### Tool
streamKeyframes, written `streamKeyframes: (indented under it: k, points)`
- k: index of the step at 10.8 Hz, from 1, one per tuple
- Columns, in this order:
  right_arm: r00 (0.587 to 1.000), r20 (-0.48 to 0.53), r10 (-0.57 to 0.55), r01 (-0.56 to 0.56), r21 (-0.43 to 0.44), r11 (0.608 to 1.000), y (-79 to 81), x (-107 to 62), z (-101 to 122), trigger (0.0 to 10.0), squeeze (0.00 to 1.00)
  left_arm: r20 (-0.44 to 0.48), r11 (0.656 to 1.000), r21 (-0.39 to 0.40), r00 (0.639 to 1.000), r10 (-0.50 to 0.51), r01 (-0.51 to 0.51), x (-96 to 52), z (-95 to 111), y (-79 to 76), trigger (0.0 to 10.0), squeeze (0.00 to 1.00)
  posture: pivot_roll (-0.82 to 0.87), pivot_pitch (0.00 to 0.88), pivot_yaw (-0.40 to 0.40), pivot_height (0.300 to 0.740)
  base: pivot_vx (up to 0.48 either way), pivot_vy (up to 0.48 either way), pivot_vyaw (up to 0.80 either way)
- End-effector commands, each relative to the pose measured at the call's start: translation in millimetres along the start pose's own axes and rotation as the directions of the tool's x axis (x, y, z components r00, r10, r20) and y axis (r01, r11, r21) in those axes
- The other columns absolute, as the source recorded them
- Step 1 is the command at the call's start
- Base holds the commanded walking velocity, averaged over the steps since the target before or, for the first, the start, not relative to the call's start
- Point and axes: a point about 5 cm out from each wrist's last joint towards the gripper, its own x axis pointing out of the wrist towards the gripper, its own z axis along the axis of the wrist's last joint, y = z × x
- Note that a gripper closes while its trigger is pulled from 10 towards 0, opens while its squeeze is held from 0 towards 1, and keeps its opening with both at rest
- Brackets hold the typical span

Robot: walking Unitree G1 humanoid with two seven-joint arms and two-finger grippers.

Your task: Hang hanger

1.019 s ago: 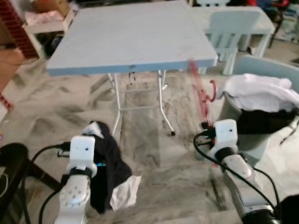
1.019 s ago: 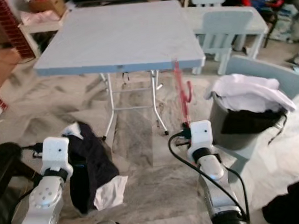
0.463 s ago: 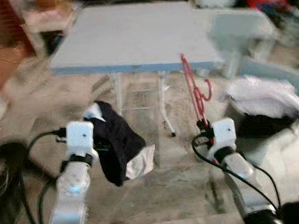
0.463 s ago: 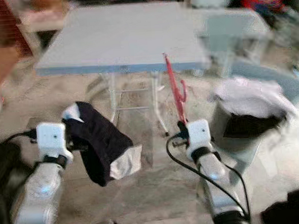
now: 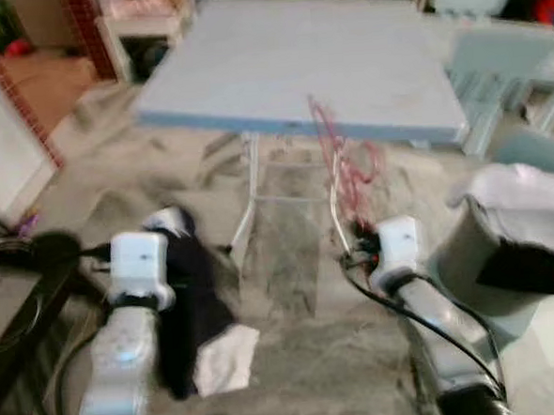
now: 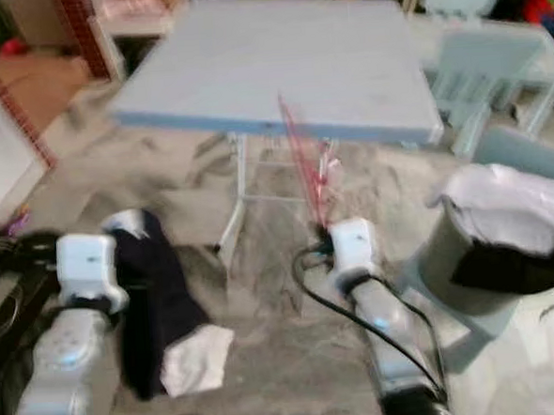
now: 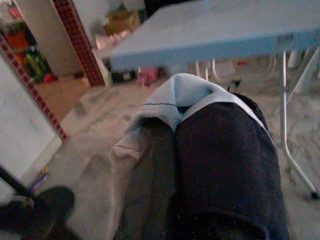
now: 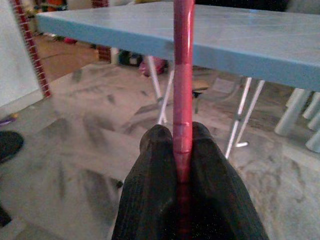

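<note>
**A:** Brick [image 5: 85, 26] edged the wall on the far left, red courses beside a pale panel, and a dark round base [image 5: 37, 252] sat on the marble floor [image 5: 290, 263] below it. What was the left arm doing?

**B:** The left end effector [image 7: 200, 170] was clamped on a dark garment [image 5: 191, 302], which draped over the right black finger in the wrist view and hid it almost wholly. A pale blue collar [image 7: 180, 95] showed at the top of the cloth, and a white patch [image 5: 222, 357] hung at its lower end, near the floor.

**A:** And in the middle?

**B:** The blue table [image 5: 315, 64] stood straight ahead on thin white folding legs [image 5: 246, 195]. Its top carried nothing that I could make out; both head views were blurred.

**A:** Where was the hanger?

**B:** In the right end effector [image 8: 183, 137]. The two black fingers [image 8: 150, 170] were closed tightly on the red hanger [image 8: 183, 75], gripping one straight bar of it. The hanger stood upright above the wrist, its upper part in front of the table's near edge. I could not tell whether it touched that edge.

**A:** Further right?

**B:** A grey basket [image 5: 468, 252] sat on a pale blue child's chair with white cloth [image 5: 531, 206] heaped on top and black cloth [image 5: 530, 269] hanging over its rim. Behind it, beyond the table, stood another pale blue child's chair [image 5: 508, 57].
</note>
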Motion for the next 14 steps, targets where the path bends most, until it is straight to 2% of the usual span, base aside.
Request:
streamKeyframes:
  k: [1,3,5,7,8,9,10,12,14]
  points:
    - [0.999,0.001,-0.036,0.036,-0.006,0.999,-11.8,-5.2,0,10.0,0.0,0.061,0.999,-0.017,0.998,-0.031,0.032,3.4,14,-8.3,10.0,0.0,0.03,0.0,-0.008,0.74,0.285,0.0,0.0]
    - [0.998,-0.005,-0.062,0.062,-0.026,0.998,-18.7,-10.3,-4,10.0,0.0,0.08,1.0,-0.017,0.997,-0.025,0.026,5.4,20,-6.0,10.0,0.0,0.03,0.0,-0.01,0.74,0.283,0.0,0.0]
    - [0.998,-0.015,-0.067,0.066,-0.031,0.997,-20.4,-12.7,-7,10.0,0.0,0.138,1.0,-0.022,0.99,0.003,0.0,11.3,36,-2.0,10.0,0.0,0.04,0.0,-0.012,0.74,0.289,0.0,0.0]
    - [0.998,-0.018,-0.06,0.059,-0.043,0.997,-19.2,-12.0,-8,10.0,0.0,0.215,0.998,-0.012,0.975,0.055,-0.054,20.5,57,8.3,10.0,0.0,0.04,0.0,-0.012,0.74,0.291,0.0,0.0]
    - [0.998,-0.018,-0.06,0.059,-0.043,0.997,-19.2,-11.5,-9,10.0,0.0,0.269,0.995,-0.012,0.958,0.098,-0.098,27.1,74,19.0,10.0,0.0,0.04,0.0,-0.013,0.74,0.289,0.0,0.0]
    - [0.998,-0.023,-0.058,0.057,-0.039,0.998,-18.9,-11.3,-10,10.0,0.0,0.284,0.993,-0.016,0.951,0.12,-0.121,31.4,80,26.0,10.0,0.0,0.04,0.0,-0.014,0.74,0.289,0.0,0.0]
    - [0.998,-0.027,-0.057,0.056,-0.047,0.997,-18.7,-11.5,-10,10.0,0.0,0.28,0.992,-0.018,0.952,0.127,-0.126,32.6,80,28.2,10.0,0.0,0.04,0.0,-0.013,0.74,0.292,0.0,0.0]
    - [0.998,-0.025,-0.062,0.061,-0.049,0.997,-20.1,-11.1,-11,10.0,0.0,0.247,0.991,-0.041,0.96,0.13,-0.124,32.1,73,26.5,10.0,0.0,0.04,0.0,-0.012,0.74,0.126,0.42,0.0]
    - [0.998,-0.024,-0.058,0.057,-0.044,0.997,-18.7,-10.5,-11,10.0,0.0,0.25,0.992,-0.032,0.96,0.126,-0.122,32.0,73,26.2,10.0,0.0,0.04,0.0,-0.014,0.74,0.0,0.426,0.0]
